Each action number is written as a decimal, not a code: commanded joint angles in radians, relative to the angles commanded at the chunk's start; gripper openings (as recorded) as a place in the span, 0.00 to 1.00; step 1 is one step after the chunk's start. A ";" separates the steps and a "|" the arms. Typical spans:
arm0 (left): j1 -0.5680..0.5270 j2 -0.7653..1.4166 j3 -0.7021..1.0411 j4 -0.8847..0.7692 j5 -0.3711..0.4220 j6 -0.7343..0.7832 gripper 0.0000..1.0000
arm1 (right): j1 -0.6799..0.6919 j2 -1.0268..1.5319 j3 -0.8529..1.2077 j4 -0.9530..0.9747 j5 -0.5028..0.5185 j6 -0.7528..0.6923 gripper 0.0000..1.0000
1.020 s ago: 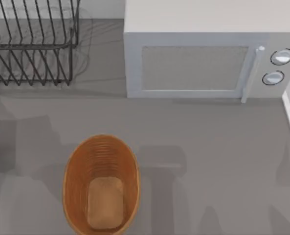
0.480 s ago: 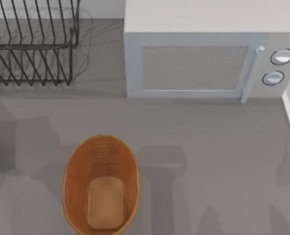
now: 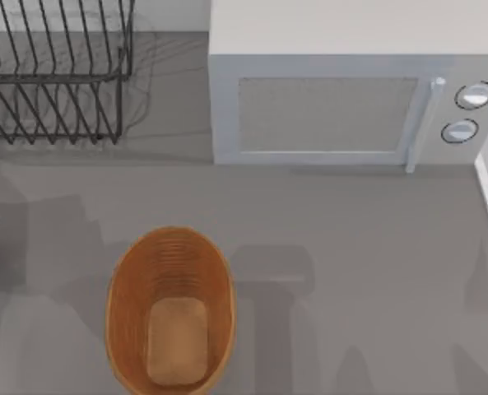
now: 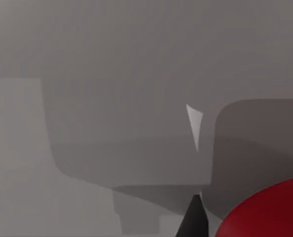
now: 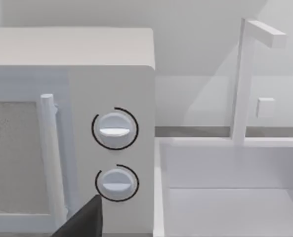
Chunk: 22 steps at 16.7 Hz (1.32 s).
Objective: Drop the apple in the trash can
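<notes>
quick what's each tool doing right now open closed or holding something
Left tool: beside the small round bright red apple; whether it grips it cannot be told.
Right tool: facing the white microwave; open or closed cannot be told.

Your work surface is a flat grey table [image 3: 367, 247], plain and matte, crossed by soft shadows. Directly on it:

- Trash can [image 3: 169, 309], orange-brown, oval, ribbed walls, lighter tan flat bottom; stands at the near edge, left of centre, open side up.
- Black wire rack [image 3: 54, 74] at the far left corner, its thin bars throwing line shadows on the table.
- White microwave [image 3: 342, 90] along the far side, centre to right, door shut, handle and two round dials [image 5: 115, 129] at its right end.
- White sink [image 5: 225, 192] with an upright faucet just right of the microwave, at the table's right edge.

Trash can sits well apart from rack and microwave.
</notes>
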 joint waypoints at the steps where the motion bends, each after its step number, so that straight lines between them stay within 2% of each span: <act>1: 0.000 0.000 0.000 0.000 0.000 0.000 0.00 | 0.000 0.000 0.000 0.000 0.000 0.000 1.00; 6: 0.000 0.000 0.000 0.000 0.000 0.000 0.00 | 0.000 0.000 0.000 0.000 0.000 0.000 1.00; 7: -0.007 -0.015 0.001 -0.011 0.029 -0.014 0.00 | 0.000 0.000 0.000 0.000 0.000 0.000 1.00; 10: -0.005 -0.023 0.040 -0.050 0.029 -0.015 0.00 | 0.000 0.000 0.000 0.000 0.000 0.000 1.00; 18: -0.010 -0.114 0.341 -0.483 0.029 -0.017 0.00 | 0.000 0.000 0.000 0.000 0.000 0.000 1.00; 22: -0.011 -0.155 0.427 -0.577 0.029 -0.021 0.00 | 0.000 0.000 0.000 0.000 0.000 0.000 1.00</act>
